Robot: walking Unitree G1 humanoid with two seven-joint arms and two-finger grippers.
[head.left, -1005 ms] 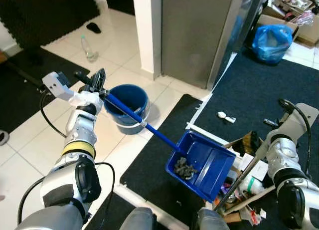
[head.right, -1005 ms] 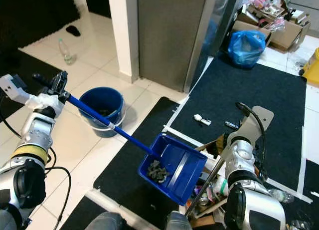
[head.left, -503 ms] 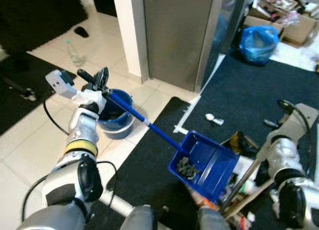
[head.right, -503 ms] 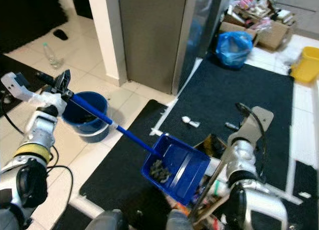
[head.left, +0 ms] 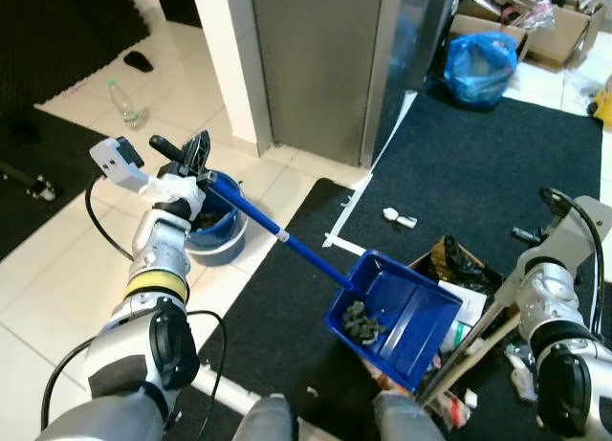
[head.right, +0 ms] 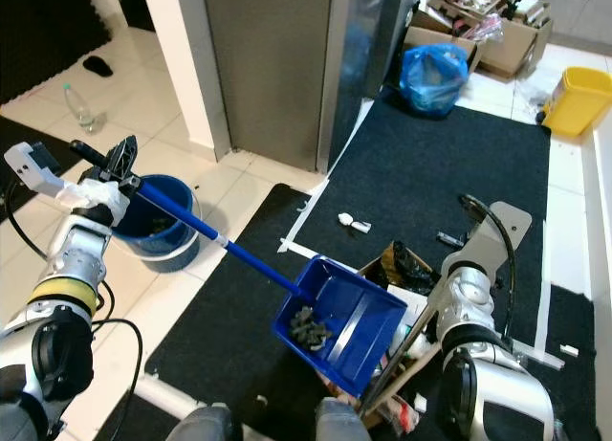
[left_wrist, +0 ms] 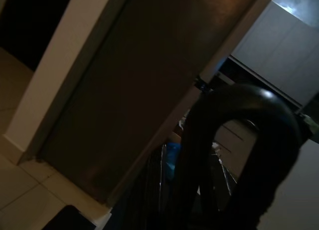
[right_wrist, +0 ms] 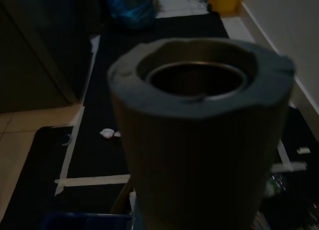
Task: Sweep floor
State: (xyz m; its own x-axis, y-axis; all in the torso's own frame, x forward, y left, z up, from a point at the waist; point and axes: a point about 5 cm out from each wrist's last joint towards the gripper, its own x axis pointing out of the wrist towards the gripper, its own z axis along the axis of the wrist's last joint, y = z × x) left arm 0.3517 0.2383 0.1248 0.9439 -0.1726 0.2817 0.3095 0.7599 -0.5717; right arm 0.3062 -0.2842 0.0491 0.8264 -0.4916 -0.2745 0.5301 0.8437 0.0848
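My left gripper (head.left: pixel 195 164) is shut on the upper end of a blue long-handled dustpan (head.left: pixel 397 312). The handle slopes down to the right and passes over a blue bucket (head.left: pixel 215 229) on the white tiles. The pan hangs above the black mat (head.left: pixel 277 326) with a small heap of grey debris (head.left: pixel 359 321) in it. The handle's dark end loop (left_wrist: pixel 239 140) sits close up in the left wrist view. My right gripper (head.left: pixel 519 297) is shut on a broom stick (head.left: pixel 469 350) that slants down towards my feet. The stick's hollow top (right_wrist: pixel 197 80) looms in the right wrist view.
A pile of rubbish and cardboard (head.left: pixel 459 269) lies beside the pan. A white scrap (head.left: pixel 400 218) lies on the dark carpet. Behind stand a grey door (head.left: pixel 316 68), a white pillar (head.left: pixel 225 58), a blue bag (head.left: pixel 483 54), boxes (head.left: pixel 559 30), a yellow bin (head.right: pixel 574 101) and a bottle (head.left: pixel 121 103).
The camera has shifted, so the bucket now sits further left, under the handle by my left hand. Both grippers keep their holds, and the debris stays in the pan.
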